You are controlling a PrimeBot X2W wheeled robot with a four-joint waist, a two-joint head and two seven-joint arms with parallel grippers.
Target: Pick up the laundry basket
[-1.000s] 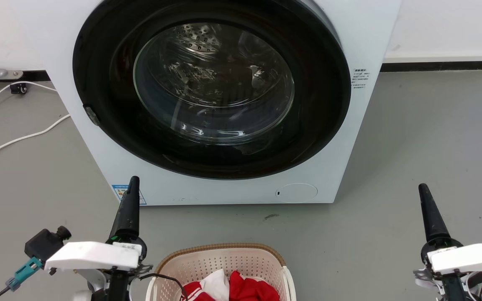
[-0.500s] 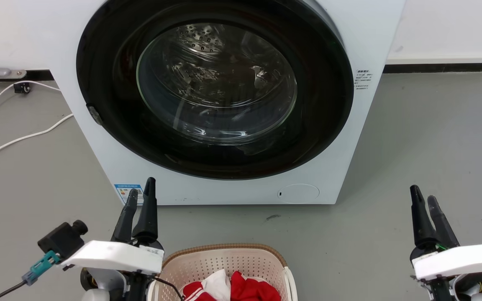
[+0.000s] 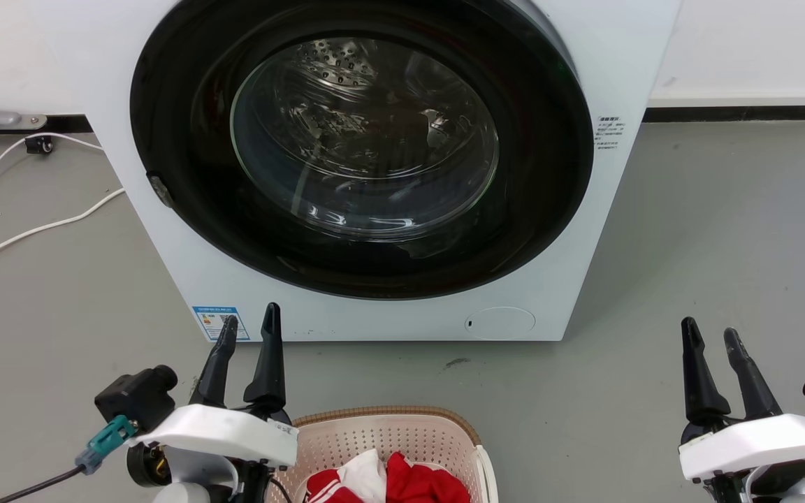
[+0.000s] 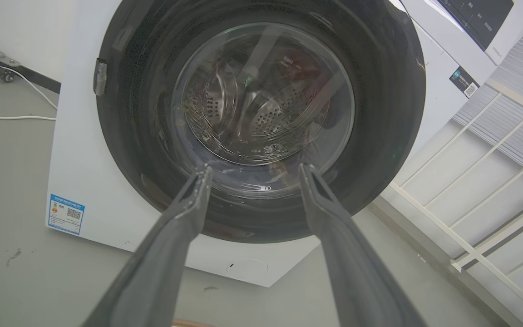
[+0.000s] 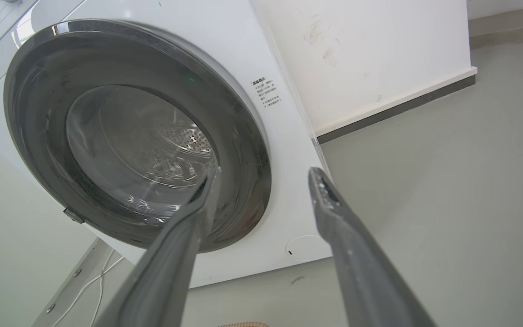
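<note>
Both jaws spread, empty | laundry basket between them, nearer the left

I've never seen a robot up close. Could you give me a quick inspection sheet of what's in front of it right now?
Surface: grey floor, smooth.
Job's things: laundry basket on the floor close to the robot, red and white clothes inside; not gripped.
Clutter: nothing seen.
Grippers: left gripper open, empty, near the basket's left side; right gripper open, empty, well off to the right.
Cables: white cables lying on the floor at left.
Surroundings: white washing machine, round door shut; white wall behind.
</note>
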